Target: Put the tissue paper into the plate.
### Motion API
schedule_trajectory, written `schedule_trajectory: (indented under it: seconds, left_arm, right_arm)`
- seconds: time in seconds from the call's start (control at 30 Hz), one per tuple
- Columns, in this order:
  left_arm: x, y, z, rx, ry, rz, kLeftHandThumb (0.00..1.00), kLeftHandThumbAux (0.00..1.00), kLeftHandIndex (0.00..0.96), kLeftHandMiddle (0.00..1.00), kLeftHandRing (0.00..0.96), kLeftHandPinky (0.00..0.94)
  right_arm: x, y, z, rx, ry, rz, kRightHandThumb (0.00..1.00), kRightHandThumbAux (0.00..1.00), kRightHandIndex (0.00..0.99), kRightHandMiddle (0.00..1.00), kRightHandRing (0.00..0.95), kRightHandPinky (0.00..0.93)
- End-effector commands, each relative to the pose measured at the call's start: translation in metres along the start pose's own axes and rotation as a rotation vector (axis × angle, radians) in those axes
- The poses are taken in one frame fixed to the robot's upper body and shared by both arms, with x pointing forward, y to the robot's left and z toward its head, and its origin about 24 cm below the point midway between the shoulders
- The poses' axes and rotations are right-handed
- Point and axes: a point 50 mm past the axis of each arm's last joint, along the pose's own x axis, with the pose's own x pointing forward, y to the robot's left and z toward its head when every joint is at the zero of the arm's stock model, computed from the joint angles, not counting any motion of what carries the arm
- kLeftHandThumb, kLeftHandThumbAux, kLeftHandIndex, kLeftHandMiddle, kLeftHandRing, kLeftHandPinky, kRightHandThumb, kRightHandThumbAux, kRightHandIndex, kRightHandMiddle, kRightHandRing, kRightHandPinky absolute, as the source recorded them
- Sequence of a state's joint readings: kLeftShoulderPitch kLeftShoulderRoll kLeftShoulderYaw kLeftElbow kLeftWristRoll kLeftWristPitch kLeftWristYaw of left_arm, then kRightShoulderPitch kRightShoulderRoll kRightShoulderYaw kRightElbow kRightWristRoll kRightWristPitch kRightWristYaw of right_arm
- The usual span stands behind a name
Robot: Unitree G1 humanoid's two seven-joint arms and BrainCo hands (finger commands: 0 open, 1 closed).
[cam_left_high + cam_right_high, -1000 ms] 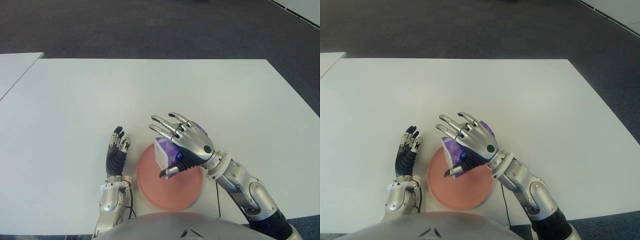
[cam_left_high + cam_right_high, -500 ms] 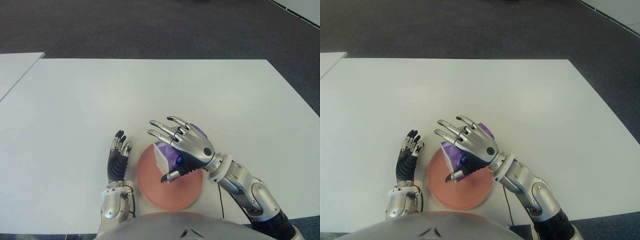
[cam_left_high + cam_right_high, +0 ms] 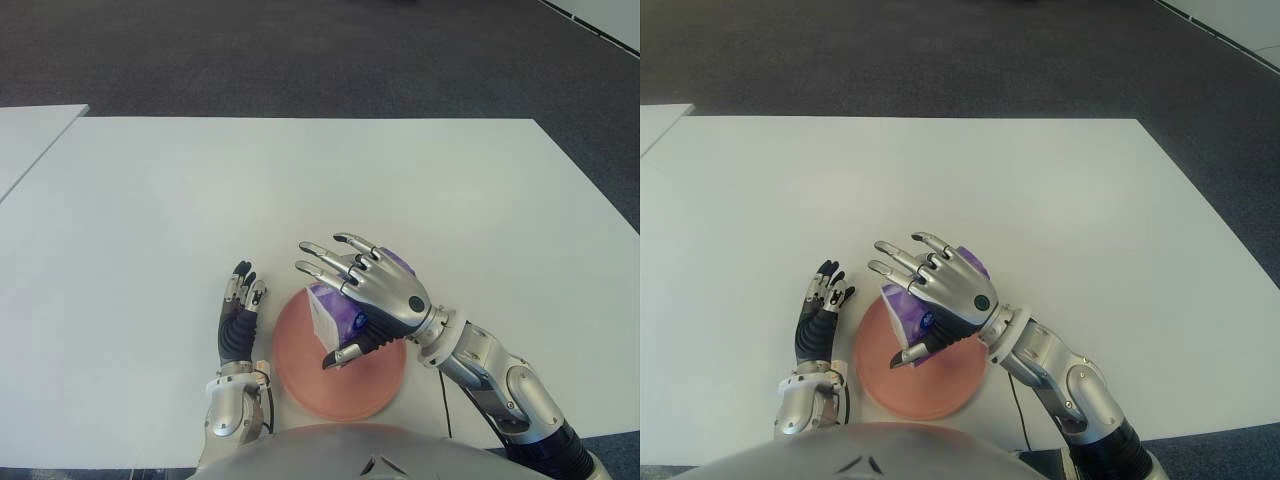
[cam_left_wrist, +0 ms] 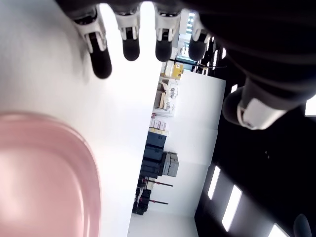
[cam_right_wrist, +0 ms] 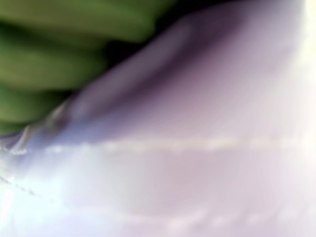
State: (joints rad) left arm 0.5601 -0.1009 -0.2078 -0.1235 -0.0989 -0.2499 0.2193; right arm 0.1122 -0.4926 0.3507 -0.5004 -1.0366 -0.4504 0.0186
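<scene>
A purple and white tissue pack (image 3: 324,312) stands on edge over the pink plate (image 3: 372,386) near the table's front edge. My right hand (image 3: 392,294) covers it from the right, fingers stretched out and spread, thumb (image 3: 340,355) low along the pack's front. The pack leans against the palm and fills the right wrist view (image 5: 197,148). My left hand (image 3: 239,318) shows just left of the plate, fingers (image 4: 131,44) straight and holding nothing. The plate's rim (image 4: 44,182) appears in the left wrist view.
The white table (image 3: 150,200) stretches wide beyond and to both sides of the plate. A second white table (image 3: 30,130) sits at the far left across a narrow gap. Dark carpet (image 3: 300,50) lies past the far edge. A thin cable (image 3: 441,400) runs beside my right forearm.
My right hand stayed about where it was over the plate with the pack under it, and is still now. The left hand slid slightly back toward my body.
</scene>
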Motion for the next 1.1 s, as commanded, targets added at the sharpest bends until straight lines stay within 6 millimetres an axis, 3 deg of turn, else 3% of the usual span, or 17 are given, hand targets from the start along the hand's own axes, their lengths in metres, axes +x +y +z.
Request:
schedule_trajectory:
  seconds: [0.03, 0.5, 0.93, 1.1]
  left_arm:
    - [-0.01, -0.023, -0.002, -0.085, 0.034, 0.026, 0.257, 0.453, 0.001, 0.029, 0.007, 0.002]
    - [-0.008, -0.034, 0.022, 0.044, -0.107, -0.039, 0.178, 0.437, 0.0, 0.0, 0.0, 0.0]
    - [-0.014, -0.029, 0.016, 0.076, -0.068, -0.084, 0.11, 0.445, 0.0, 0.0, 0.0, 0.0]
    - [-0.015, -0.032, 0.017, 0.073, -0.056, -0.089, 0.101, 0.446, 0.0, 0.0, 0.0, 0.0]
  right_arm:
    - [-0.002, 0.0, 0.001, 0.008, -0.006, -0.006, 0.153, 0.288, 0.0, 0.0, 0.0, 0.0]
    - [-0.006, 0.013, 0.002, 0.012, 0.005, 0.057, 0.13, 0.364, 0.0, 0.0, 0.0, 0.0]
    - [-0.002, 0.009, 0.002, 0.013, -0.011, 0.0, 0.133, 0.34, 0.0, 0.0, 0.0, 0.0]
    - [-0.009, 0.018, 0.001, 0.032, -0.02, 0.016, 0.124, 0.335, 0.0, 0.0, 0.0, 0.0]
